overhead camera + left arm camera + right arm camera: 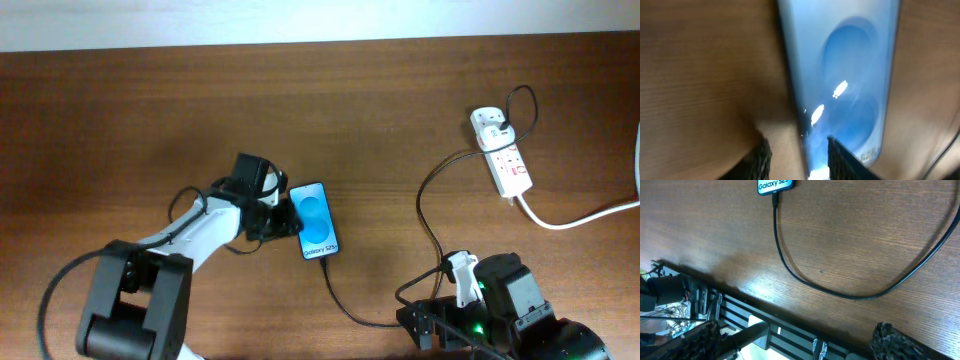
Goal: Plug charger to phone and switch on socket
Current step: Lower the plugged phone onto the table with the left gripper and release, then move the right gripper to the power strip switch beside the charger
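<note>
**Charger in, switch to go.** The phone (315, 222), screen lit blue, lies flat on the table (120, 110) just toward 6 o'clock of centre, its lettered end facing the near edge. The charger (775, 225) appears seated in that end. Its thin black cable loops out toward 5 o'clock, then climbs to the socket (505, 160) at 2 o'clock.

The left gripper (800, 162) comes in from 8 o'clock, its fingers (761, 159) narrowly parted astride the phone's long edge, one over the glass and one over bare wood. Whether they press on it cannot be told. The right gripper (800, 342) hangs at 5 o'clock, fingers wide and empty.

The phone is likely slick, thin and breakable, and best taken by its long edges. The cable looks limp and light, so any tug would drag the connector. The socket's red switches (516, 175) look small and probably need a firm fingertip push, and the light strip may slide unless braced.

Open wood lies between the right gripper and the socket, though the cable's loop crosses that path. The white cord (560, 226) trails off toward 3 o'clock.
</note>
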`<state>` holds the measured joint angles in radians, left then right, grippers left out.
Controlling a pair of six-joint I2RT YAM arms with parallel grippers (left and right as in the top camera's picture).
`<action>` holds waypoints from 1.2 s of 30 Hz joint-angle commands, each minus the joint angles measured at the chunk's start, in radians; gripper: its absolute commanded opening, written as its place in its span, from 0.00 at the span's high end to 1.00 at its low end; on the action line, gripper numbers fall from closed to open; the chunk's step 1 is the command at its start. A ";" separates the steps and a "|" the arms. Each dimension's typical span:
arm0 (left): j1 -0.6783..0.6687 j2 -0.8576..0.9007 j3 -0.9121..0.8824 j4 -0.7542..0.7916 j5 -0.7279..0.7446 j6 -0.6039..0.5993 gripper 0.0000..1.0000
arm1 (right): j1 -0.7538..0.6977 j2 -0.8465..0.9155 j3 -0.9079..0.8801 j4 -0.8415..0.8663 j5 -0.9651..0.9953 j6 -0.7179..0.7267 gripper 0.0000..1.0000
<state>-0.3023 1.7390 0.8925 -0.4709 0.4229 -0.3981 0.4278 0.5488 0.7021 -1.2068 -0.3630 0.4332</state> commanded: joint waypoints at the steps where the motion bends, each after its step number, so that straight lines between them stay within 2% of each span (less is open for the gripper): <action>1: 0.046 -0.173 0.105 -0.203 -0.121 0.060 0.59 | -0.003 -0.003 -0.001 -0.002 0.010 -0.011 0.02; 2: 0.048 -0.299 0.142 -0.319 -0.238 0.060 0.57 | -0.003 -0.003 -0.001 0.000 0.010 -0.011 0.02; 5: 0.048 -0.636 0.145 -0.445 -0.338 0.060 0.55 | -0.003 -0.003 -0.001 0.129 0.010 -0.010 0.02; 6: 0.048 -0.738 0.145 -0.480 -0.362 0.060 0.53 | -0.003 -0.003 -0.001 0.238 0.010 -0.010 0.02; 8: 0.048 -0.990 0.144 -0.565 -0.398 0.060 0.43 | -0.003 -0.003 -0.001 0.479 0.028 -0.010 0.02; 10: 0.048 -1.139 0.144 -0.640 -0.414 0.060 0.43 | -0.003 -0.003 -0.001 0.721 0.231 -0.011 0.02; 11: 0.048 -1.166 0.144 -0.674 -0.430 0.059 0.01 | -0.003 -0.003 -0.001 0.777 0.282 -0.011 0.02; 14: 0.048 -1.181 0.144 -0.793 -0.431 0.059 0.01 | -0.003 -0.003 -0.001 0.849 0.422 -0.011 0.02; 18: 0.048 -1.181 0.144 -0.835 -0.427 0.055 0.01 | -0.003 -0.003 -0.001 0.843 0.563 -0.011 0.02; 24: 0.048 -1.181 0.144 -0.900 -0.427 0.055 0.01 | -0.003 -0.002 -0.001 0.619 0.563 -0.011 0.02; 26: 0.048 -1.181 0.144 -0.915 -0.427 0.055 0.01 | -0.003 0.005 -0.001 0.633 0.666 -0.019 0.02; 30: 0.048 -1.181 0.144 -0.915 -0.427 0.055 0.01 | -0.005 0.101 0.095 0.654 0.715 -0.082 0.02; 33: 0.048 -1.181 0.144 -0.915 -0.427 0.055 0.01 | -0.135 0.309 0.293 0.543 0.724 -0.021 0.02; 35: 0.048 -1.181 0.144 -0.915 -0.427 0.055 0.01 | -0.340 0.471 0.424 0.479 0.556 0.021 0.01; 36: 0.048 -1.181 0.144 -0.915 -0.427 0.055 0.01 | -0.433 0.537 0.449 0.481 0.449 0.021 0.10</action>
<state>-0.2584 0.5613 1.0359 -1.3853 0.0044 -0.3435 0.1604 0.9684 1.0714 -0.7231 0.2832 0.4194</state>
